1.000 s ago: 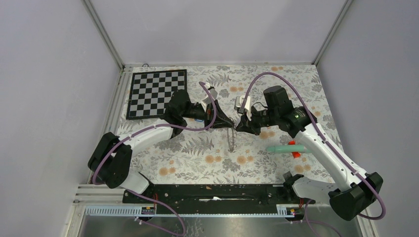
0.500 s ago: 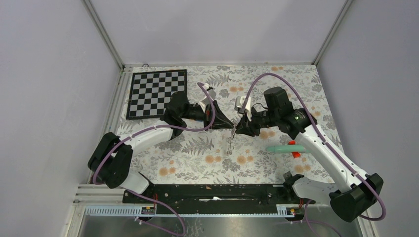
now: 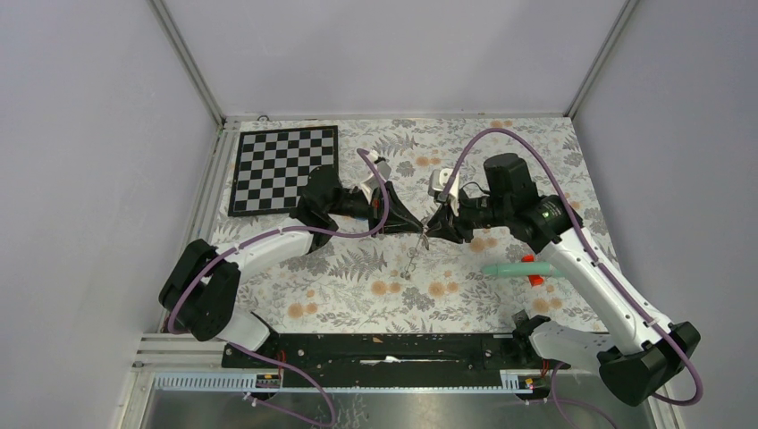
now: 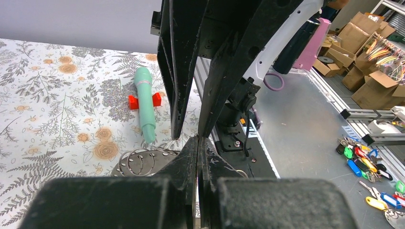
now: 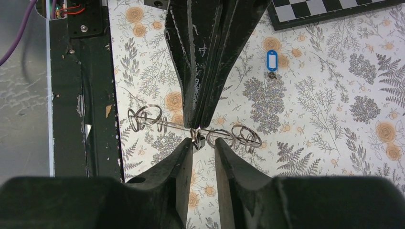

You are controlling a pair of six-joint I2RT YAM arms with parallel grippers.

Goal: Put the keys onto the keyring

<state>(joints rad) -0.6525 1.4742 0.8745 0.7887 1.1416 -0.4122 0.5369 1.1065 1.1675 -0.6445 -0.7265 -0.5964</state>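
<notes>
My left pincer (image 5: 196, 123) is pressed together, and its tips pinch the keyring (image 5: 245, 137) at the middle of its wire. The keyring is here a bundle of thin metal loops, with one group of loops at each end of a straight piece. It is held above the middle of the table (image 3: 357, 295); in the top view it hangs slanted down from the tips, toward the near edge. I cannot tell if its lower end touches the table.

My right pincer (image 5: 203, 145) is spread. Its two fingers (image 5: 181, 157) stand on each side of the small joint in the middle of the wire, just beside it, but they do not close on it. The two pincers face each other, tip near tip.

One key with a blue tag (image 5: 272, 61) lies flat on the table, well apart from the keyring, on the side toward the board (image 3: 284, 168). The board is in the far left corner. Black keys I can find only in the left wrist view, in the pile of keys on the metal surface beside the table.

The teal stick (image 3: 514, 267) with its red piece lies near the right edge of the table, beside my right arm.
</notes>
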